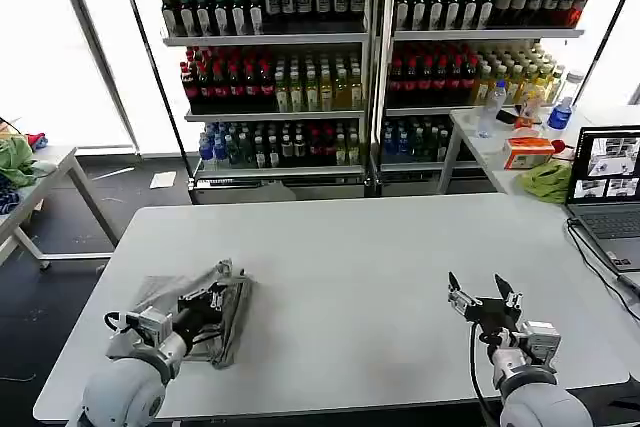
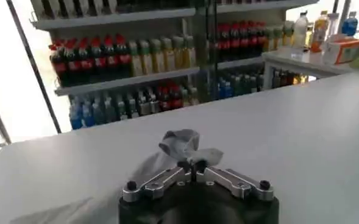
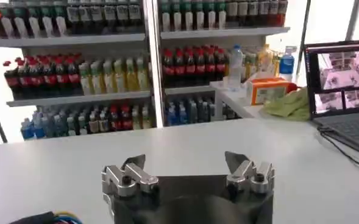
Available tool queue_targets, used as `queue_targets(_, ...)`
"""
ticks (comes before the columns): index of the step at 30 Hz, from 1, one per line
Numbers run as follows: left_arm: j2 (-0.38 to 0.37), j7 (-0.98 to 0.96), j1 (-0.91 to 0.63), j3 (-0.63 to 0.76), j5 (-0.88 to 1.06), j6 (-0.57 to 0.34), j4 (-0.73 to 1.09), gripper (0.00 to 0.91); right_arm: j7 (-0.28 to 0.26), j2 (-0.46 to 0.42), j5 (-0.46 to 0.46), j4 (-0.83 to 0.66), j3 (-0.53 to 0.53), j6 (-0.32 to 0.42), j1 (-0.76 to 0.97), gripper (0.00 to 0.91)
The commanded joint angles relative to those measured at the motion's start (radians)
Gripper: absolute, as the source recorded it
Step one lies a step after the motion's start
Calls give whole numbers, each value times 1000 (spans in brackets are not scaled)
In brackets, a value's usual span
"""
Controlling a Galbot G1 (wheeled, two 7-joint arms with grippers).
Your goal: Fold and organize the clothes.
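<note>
A light grey shirt (image 1: 205, 315) lies crumpled at the near left of the white table (image 1: 350, 277). My left gripper (image 1: 217, 292) is raised above the table, shut on a bunched fold of the fabric. In the left wrist view the pinched grey cloth (image 2: 180, 143) stands up just beyond the closed gripper (image 2: 192, 165). My right gripper (image 1: 481, 294) hovers over bare table at the near right, open with nothing between its fingers; the right wrist view shows the gripper (image 3: 185, 163) with its jaws spread wide.
A laptop (image 1: 606, 197) with cables sits at the table's right edge. Behind it a side table holds a green cloth (image 1: 547, 180), an orange box and bottles. Drink shelves (image 1: 370, 57) fill the back. Another table with cloth (image 1: 18, 162) stands far left.
</note>
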Motion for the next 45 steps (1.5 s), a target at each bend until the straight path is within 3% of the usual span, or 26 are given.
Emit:
queue_targets(1,-4,19,5,14,4,-6,2,0,0,3,-6,-1,-5,1,-3,907)
queue_targets(2,-6,24,10,14,4,-16,3,40,-1,4,-9,1,-6,1,-5,907)
queue_targets(3,-8,26,12,14,3,-25,5,675,-1,5,-10,3,-7,1,-6,907)
queue_targets(4,-13,29,15,15,1,-35,9,675,-1,6,-13,4,-8,2,-7,907)
queue_targets(5,-21,32,21,15,-1,-45,10,907,0,8,-18,6,-9,2,-9,907)
queue_targets(12,-80,28,49,39,-63,-85,-5,907,3,12,-31,34,0,1,-30,907)
queue_targets(20,-126,-28,42,-8,-269,-81,-93,907,-2,12,-33,25,-2,14,-31,907)
queue_targets(24,-90,-41,47,-89,-227,-82,-109,907,-3,8,-30,6,-18,19,-13,907)
queue_targets(29,37,-29,68,-303,-236,-112,75,907,-4,-3,-22,-4,-47,18,18,907)
queue_targets(32,77,7,113,-367,-232,-140,143,907,-4,-2,-23,-15,-64,17,28,907)
queue_targets(45,80,42,104,-375,-251,-136,279,907,-4,-26,-14,-8,-49,12,20,907)
